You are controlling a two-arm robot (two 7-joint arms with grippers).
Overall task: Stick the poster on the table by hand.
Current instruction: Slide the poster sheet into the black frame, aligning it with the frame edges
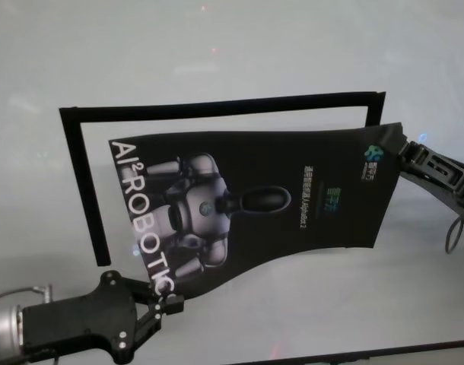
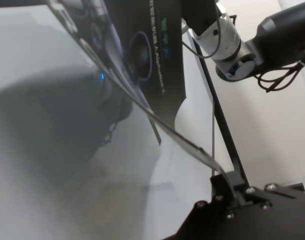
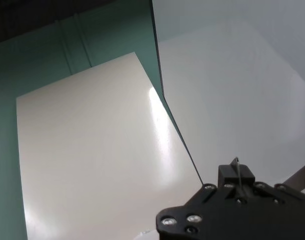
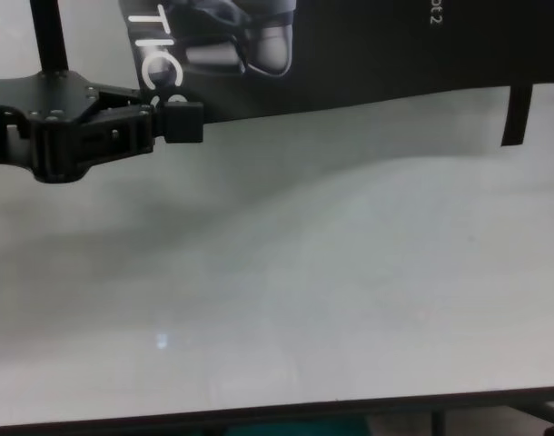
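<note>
1. Left gripper (image 1: 165,303) is pinching the poster (image 1: 255,201) by its near corner in the head view, while the right gripper (image 1: 405,154) is clamping the far opposite corner. Between them the sheet is sagging, its long axis running gripper to gripper, printed face up, above and offset from a black tape outline (image 1: 80,175) on the table (image 1: 217,46).
2. Left wrist view: the sheet is bowing away from the fingers, lifted off the tabletop.
3. Right wrist view: the pale underside is showing, apparently unstuck.
4. Chest view: the lower edge is hanging clear. Laying down and pressing look still undone.
</note>
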